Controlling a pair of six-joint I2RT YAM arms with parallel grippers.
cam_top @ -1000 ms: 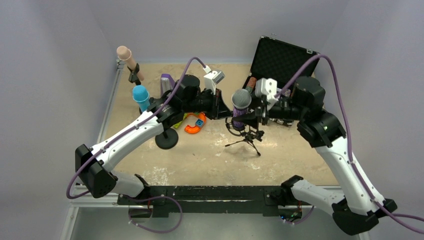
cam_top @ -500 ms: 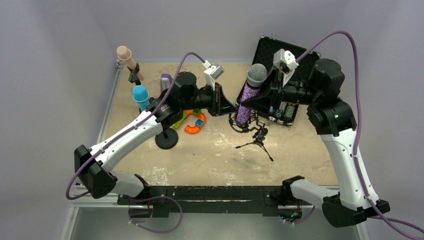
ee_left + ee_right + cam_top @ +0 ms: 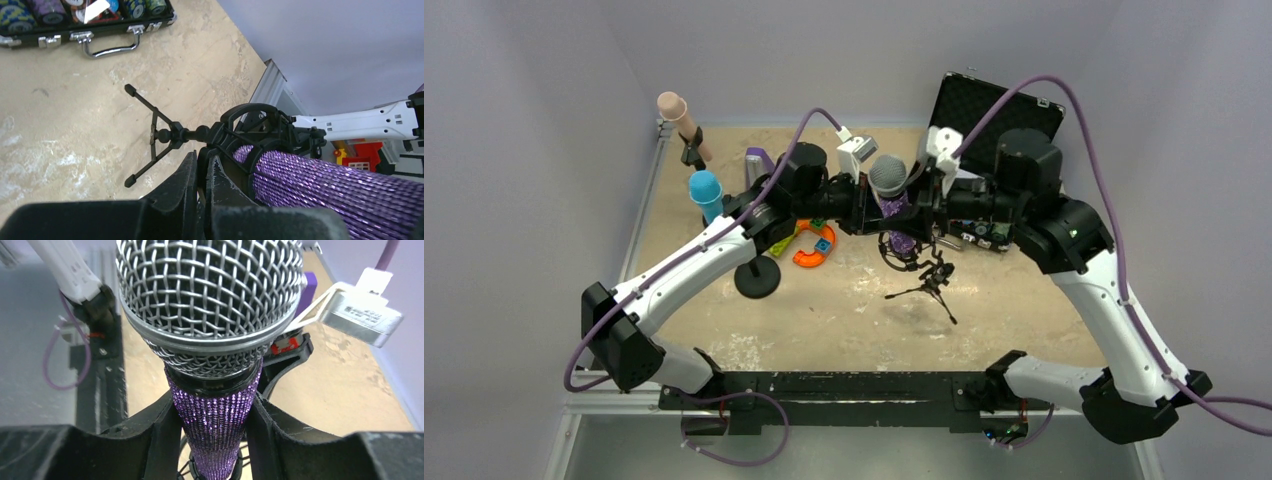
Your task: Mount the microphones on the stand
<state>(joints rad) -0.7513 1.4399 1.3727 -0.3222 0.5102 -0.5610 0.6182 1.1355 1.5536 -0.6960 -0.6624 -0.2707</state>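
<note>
The glittery purple microphone [image 3: 894, 208] with its silver mesh head [image 3: 210, 295] is held by my right gripper [image 3: 921, 205], shut on its body [image 3: 215, 425]. Its lower end sits inside the black ring mount [image 3: 257, 130] of the small tripod stand [image 3: 927, 280]. My left gripper [image 3: 864, 212] is shut on the rim of that ring mount [image 3: 201, 160], beside the purple body [image 3: 325, 185]. The pale pink-beige microphone [image 3: 679, 115] and the light blue microphone [image 3: 706, 192] sit in clips on the tall stand at the far left.
An open black case [image 3: 984, 120] with poker chips lies at the back right; it also shows in the left wrist view [image 3: 75, 22]. An orange toy [image 3: 814, 252], the purple metronome [image 3: 759, 162] and the tall stand's round base [image 3: 757, 278] lie under the left arm.
My right gripper tilted the purple microphone to the right, then back left, its lower end staying in the ring mount. The tripod stand shifted slightly. The left gripper stayed on the mount.
</note>
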